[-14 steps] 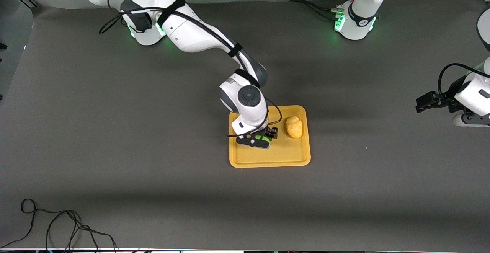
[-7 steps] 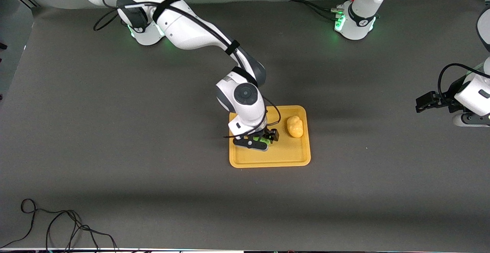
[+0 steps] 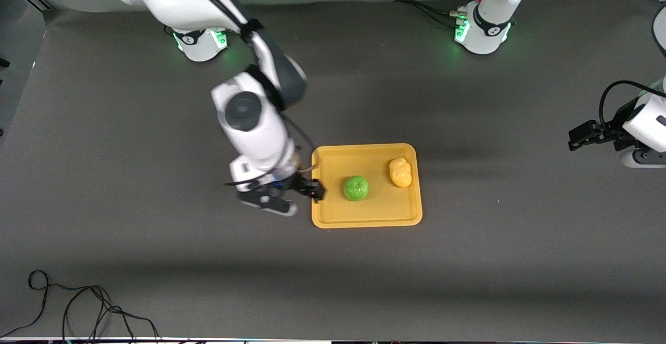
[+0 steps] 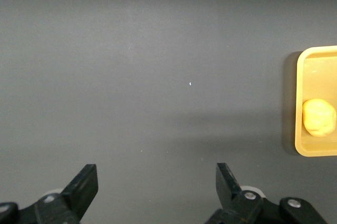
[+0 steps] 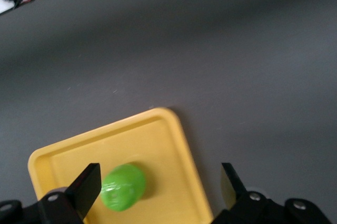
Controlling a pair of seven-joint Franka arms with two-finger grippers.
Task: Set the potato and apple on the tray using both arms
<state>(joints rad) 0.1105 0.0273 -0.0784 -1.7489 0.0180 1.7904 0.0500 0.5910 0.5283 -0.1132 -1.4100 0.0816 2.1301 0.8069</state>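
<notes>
The green apple (image 3: 356,188) and the yellow-orange potato (image 3: 400,172) both lie on the orange-yellow tray (image 3: 374,216), the potato toward the left arm's end. My right gripper (image 3: 291,193) is open and empty, raised over the tray's rim at the right arm's end. Its wrist view shows the apple (image 5: 124,187) on the tray (image 5: 168,139) between the open fingers of the gripper (image 5: 158,184). My left gripper (image 3: 585,136) waits open and empty over the table's left-arm end. Its wrist view shows the gripper (image 4: 157,187), the potato (image 4: 319,117) and the tray's rim (image 4: 301,76).
The two green-lit arm bases (image 3: 200,42) (image 3: 481,32) stand along the table edge farthest from the front camera. A loose black cable (image 3: 78,307) lies near the front edge at the right arm's end. Dark grey table surface surrounds the tray.
My right gripper opened, let go of the apple on the tray, rose and moved off toward the right arm's end. The left arm has hardly moved.
</notes>
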